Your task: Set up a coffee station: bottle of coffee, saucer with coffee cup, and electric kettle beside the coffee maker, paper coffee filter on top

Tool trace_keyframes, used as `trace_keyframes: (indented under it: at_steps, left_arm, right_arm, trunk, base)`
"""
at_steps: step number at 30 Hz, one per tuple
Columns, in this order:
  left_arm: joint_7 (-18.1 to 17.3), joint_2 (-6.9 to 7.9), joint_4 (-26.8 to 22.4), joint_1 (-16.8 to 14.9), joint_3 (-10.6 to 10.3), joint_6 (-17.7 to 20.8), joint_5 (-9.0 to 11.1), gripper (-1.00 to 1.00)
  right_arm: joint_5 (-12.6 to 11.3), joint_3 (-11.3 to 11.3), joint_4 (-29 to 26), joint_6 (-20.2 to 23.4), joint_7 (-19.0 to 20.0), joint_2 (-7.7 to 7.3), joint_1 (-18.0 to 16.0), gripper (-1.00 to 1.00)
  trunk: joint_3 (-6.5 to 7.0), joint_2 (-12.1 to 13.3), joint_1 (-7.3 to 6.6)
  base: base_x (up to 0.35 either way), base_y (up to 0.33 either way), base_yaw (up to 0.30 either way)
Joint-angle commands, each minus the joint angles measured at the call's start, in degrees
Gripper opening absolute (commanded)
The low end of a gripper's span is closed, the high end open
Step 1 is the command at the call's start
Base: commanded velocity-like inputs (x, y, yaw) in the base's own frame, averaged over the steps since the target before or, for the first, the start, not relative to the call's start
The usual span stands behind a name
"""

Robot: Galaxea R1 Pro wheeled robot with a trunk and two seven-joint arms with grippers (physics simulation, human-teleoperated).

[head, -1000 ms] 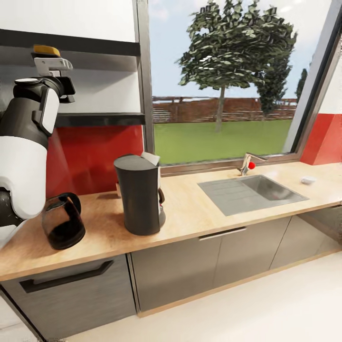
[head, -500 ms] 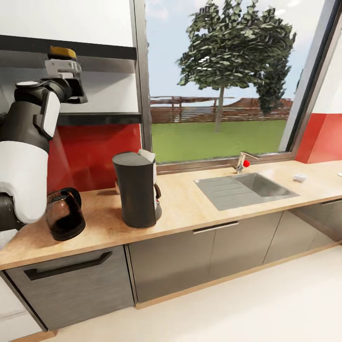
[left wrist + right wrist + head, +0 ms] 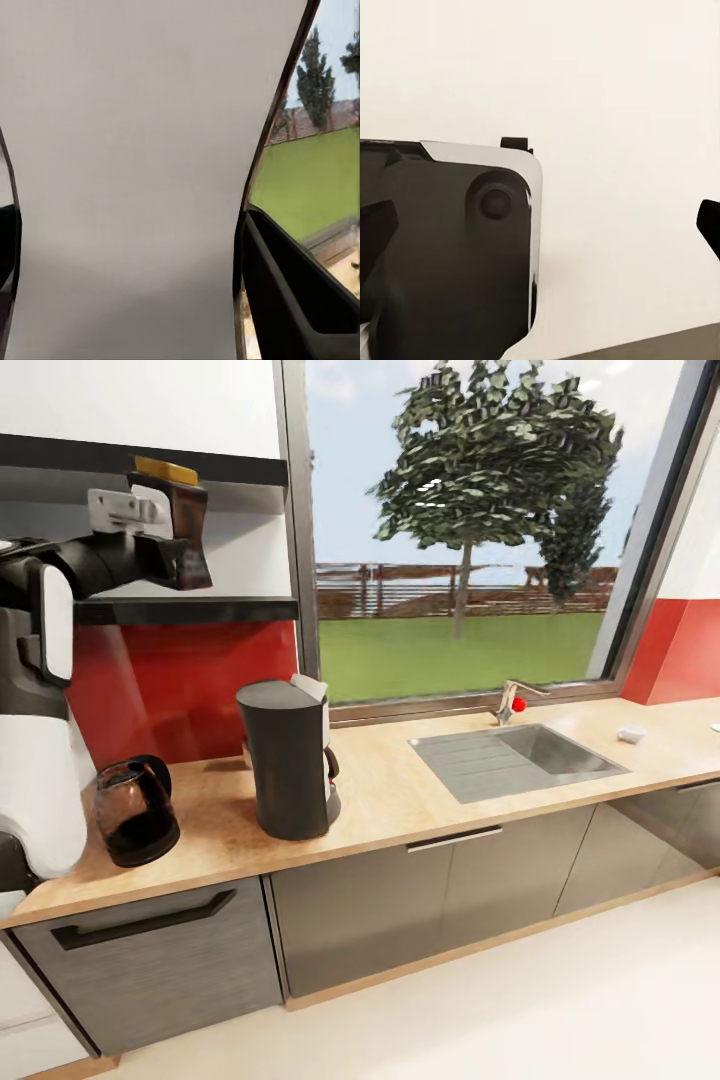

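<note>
My left gripper (image 3: 185, 535) is up at the kitchen shelf (image 3: 190, 610), just above its black board, and between my fingers sits the bottle of coffee (image 3: 172, 520) — dark body, tan-brown cap on top. My jaws are pressed against its sides, pinching it; in the left wrist view the pale label of the bottle (image 3: 127, 180) fills the space between my two dark fingers (image 3: 292, 300). The bottle hangs above the shelf board, near the window frame. Below the shelf, on the kitchen countertop (image 3: 400, 800), the electric kettle (image 3: 133, 812) stands near the red backsplash, and the coffee maker (image 3: 287, 760) stands just beside it toward the sink (image 3: 515, 758). My right gripper's finger tips (image 3: 375, 225) show dark against a pale floor — whether those jaws are spread or closed I cannot tell
</note>
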Motion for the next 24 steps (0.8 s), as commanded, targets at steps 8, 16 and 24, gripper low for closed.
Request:
trace_keyframes:
  at_steps: [8, 16, 24]
  left_arm:
    - [-10.5, 1.12, -5.5, 5.1, 5.7, 5.3, 1.0, -1.0]
    - [-11.6, 1.31, -16.1, 22.1, 6.2, 4.9, 1.4, -1.0]
    - [-3.3, 0.54, -17.4, 38.5, 12.4, -8.2, 0.8, -1.0]
  right_arm:
    - [0.5, -0.5, 0.0, -0.2, 0.2, 0.21, -0.1, 1.0]
    - [0.6, -0.5, 0.0, -0.2, 0.2, 1.89, 0.0, 1.0]
    - [0.6, -0.5, -1.4, -0.3, 0.2, 2.45, -0.1, 1.0]
  trunk:
    - [-0.12, -0.1, 0.04]
    - [-0.12, -0.1, 0.04]
    - [-0.12, -0.1, 0.04]
  base:
    - [0.0, 0.0, 0.0]
    - [0.0, 0.0, 0.0]
    - [0.0, 0.0, 0.0]
